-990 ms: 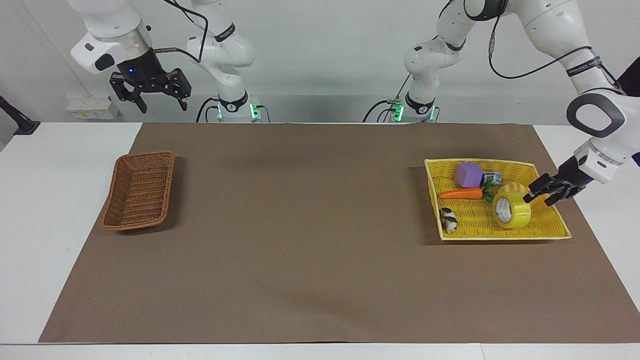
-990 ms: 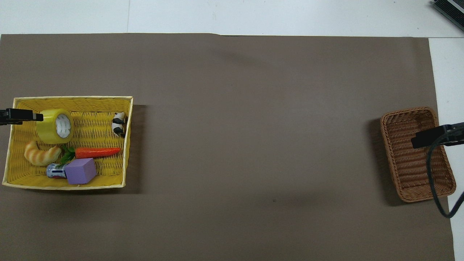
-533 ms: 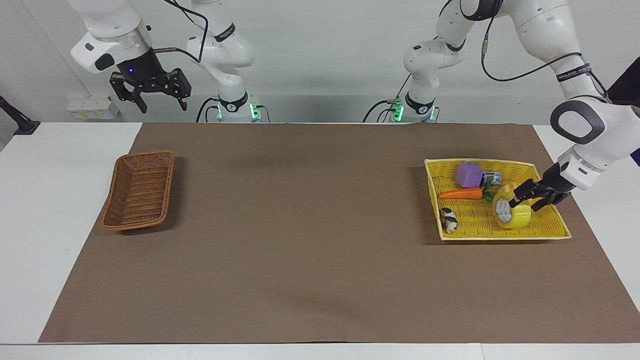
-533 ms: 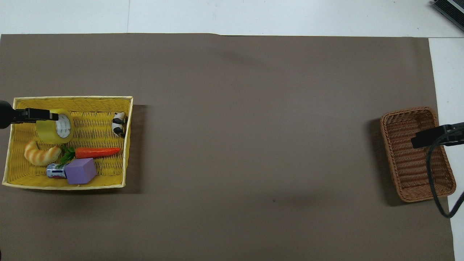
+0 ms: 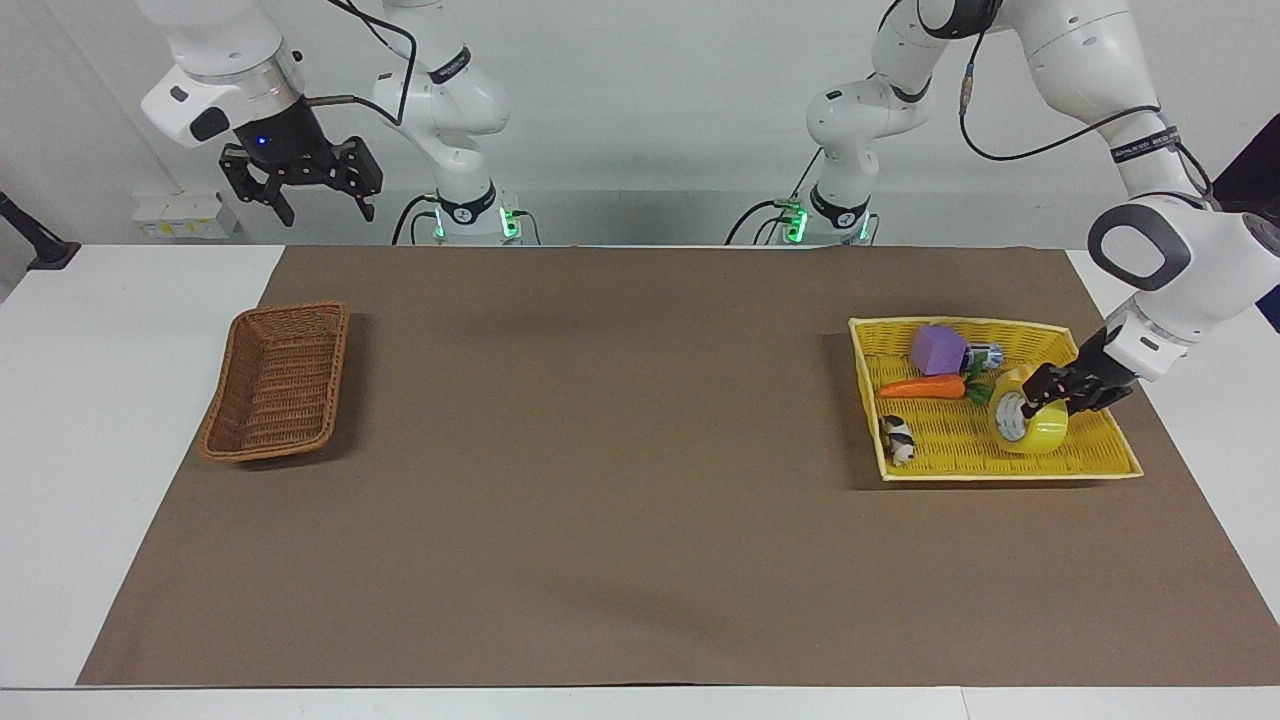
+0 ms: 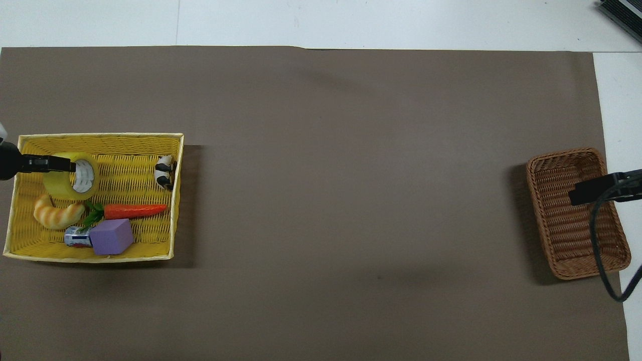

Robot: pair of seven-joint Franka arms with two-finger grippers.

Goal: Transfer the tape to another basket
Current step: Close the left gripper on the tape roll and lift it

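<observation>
A brown paper sheet point(image 5: 620, 480) covers most of my white table point(image 5: 90, 400), with a pale wall at my back. At my right arm's end sits the brown wicker basket point(image 5: 275, 382); at my left arm's end the yellow tray basket point(image 5: 1110, 450) holds a purple block point(image 5: 938, 349), a toy carrot point(image 5: 922, 388), a croissant toy point(image 6: 56, 214), a small black-and-white figure point(image 5: 897, 439) and the tape point(image 5: 1028, 424).

My left arm reaches down slantwise into the yellow tray, and my left gripper point(image 5: 1048, 393) is clamped across the tape's width, one finger on each flat side. My right gripper point(image 5: 318, 203) waits raised above the table edge near the wicker basket, fingers spread apart.
</observation>
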